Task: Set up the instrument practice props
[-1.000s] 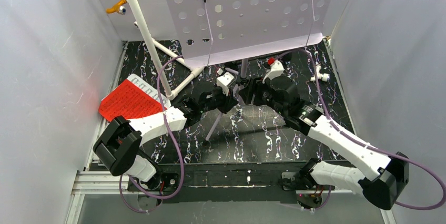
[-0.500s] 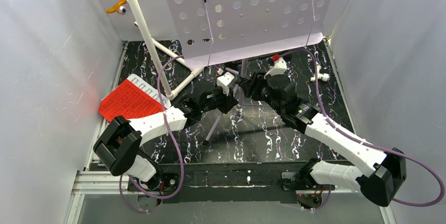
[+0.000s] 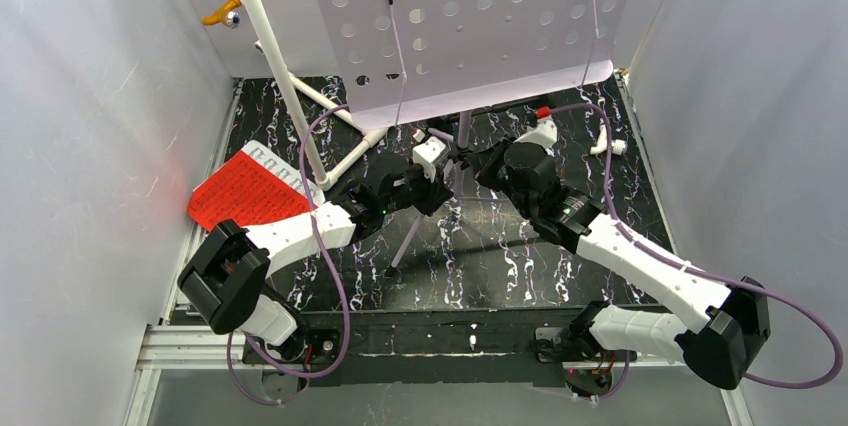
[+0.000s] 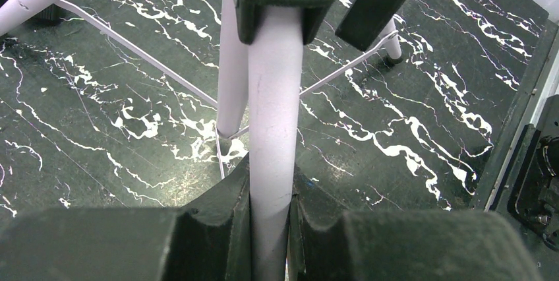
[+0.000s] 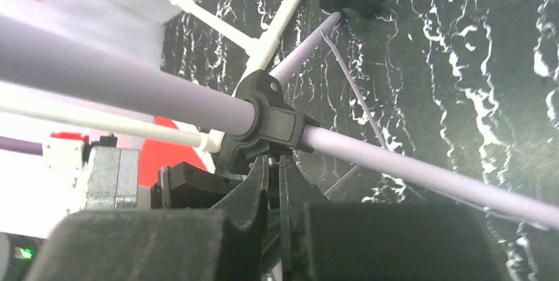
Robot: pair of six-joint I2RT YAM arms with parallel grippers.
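Grippers hold the lilac stand [image 3: 470, 26], left gripper [image 4: 270, 203] clamped around its pole [image 4: 273, 96], right gripper [image 5: 273, 188] pinched narrow on its black collar [image 5: 267, 123], stand mid-table [image 3: 500, 246], red sheet [image 3: 245, 191] lying far left.

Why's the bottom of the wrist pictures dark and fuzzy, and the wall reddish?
Left wrist view: the tool's black fingers sit too near the lens and blur; the lilac stand pole looks sharp. Right wrist view: same fuzzy fingers. Top view: the red music sheet tints the white wall.
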